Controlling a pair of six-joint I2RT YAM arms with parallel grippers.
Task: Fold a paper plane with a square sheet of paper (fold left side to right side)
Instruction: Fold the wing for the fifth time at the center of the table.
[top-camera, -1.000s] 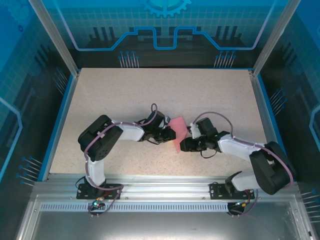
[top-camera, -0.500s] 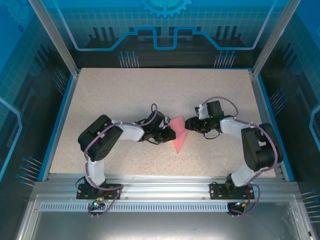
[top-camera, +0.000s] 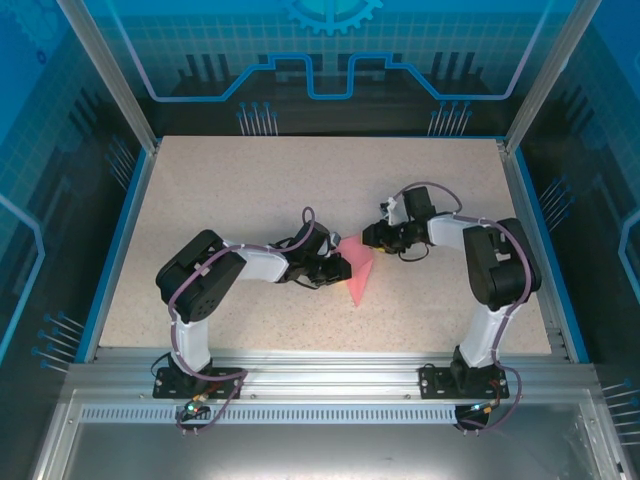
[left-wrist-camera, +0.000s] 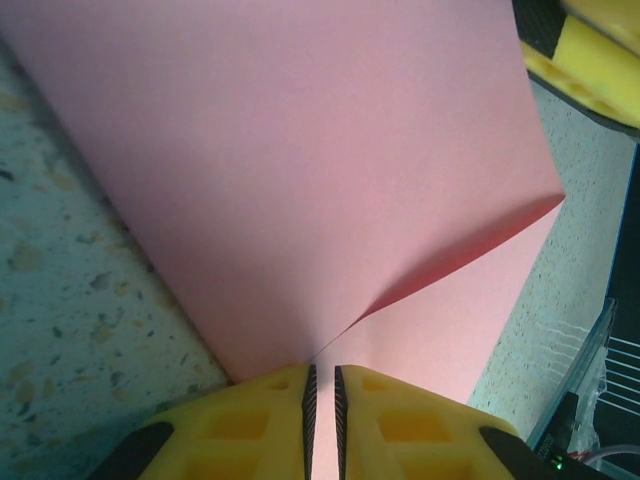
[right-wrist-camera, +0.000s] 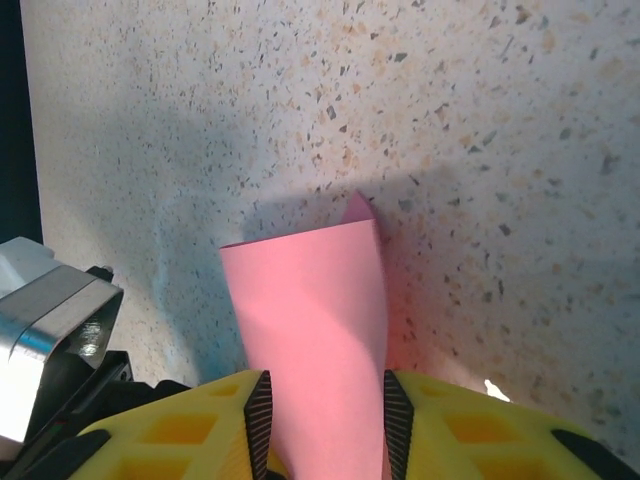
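The left gripper (left-wrist-camera: 322, 378) has its two yellow fingers pressed almost together, with just a thin slit between them. They pinch the sheet of paper (left-wrist-camera: 300, 150) at its near edge. From that pinch the pink paper spreads out wide in front of the fingers. One layer lifts up and goes off to the front and left. A second layer lies under it, to the right of the fingers. The edge of the top layer runs from the pinch out to a sharp corner at the front right. The speckled table (left-wrist-camera: 60, 290) shows to the left of the fingers. Far out at the front right is a yellow finger (left-wrist-camera: 590, 65) of the other arm.

The right gripper (right-wrist-camera: 322, 405) has its fingers apart. A strip of the sheet of paper (right-wrist-camera: 310, 330) sits right between them and touches both dark pads. I cannot tell if the fingers squeeze it or just sit beside it. The strip bends a bit and ends not far in front of the fingers. A tiny pink tip pokes out behind its far right corner. The table (right-wrist-camera: 480, 120) lies in front. A grey metal part (right-wrist-camera: 45, 320) sits just left of the left finger.

From above, the left gripper (top-camera: 338, 268) and the right gripper (top-camera: 372, 238) are near each other, with the sheet of paper (top-camera: 358, 275) between them.
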